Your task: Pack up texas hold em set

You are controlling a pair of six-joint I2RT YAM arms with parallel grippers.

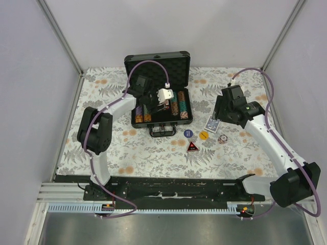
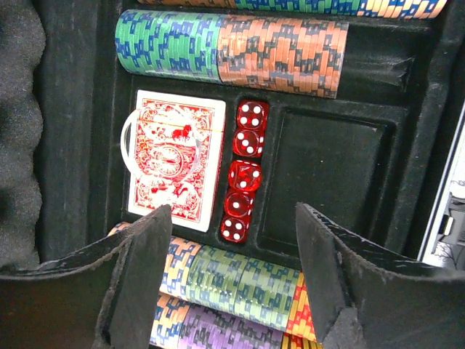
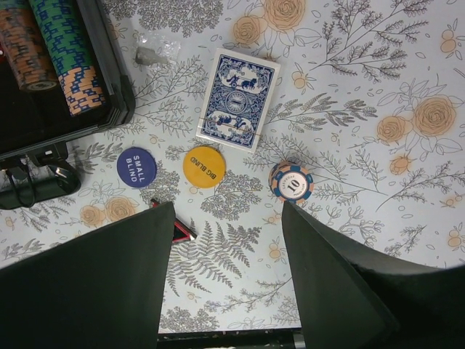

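Jaws on the left are hanging released over the open dark grey briefcase (image 1: 176, 66), red dice (image 2: 245, 171) showing between them. Right jaws are gaping empty above the floral desk (image 3: 363, 182), blue card deck (image 3: 238, 98) lying ahead.

Open briefcase (image 1: 158, 64), chips (image 2: 232, 45), red deck (image 2: 176, 160), dice (image 2: 244, 178) inside, blue deck (image 3: 238, 99) outside

Dice (image 2: 245, 171) beside deck (image 2: 176, 160) in briefcase (image 1: 176, 64)
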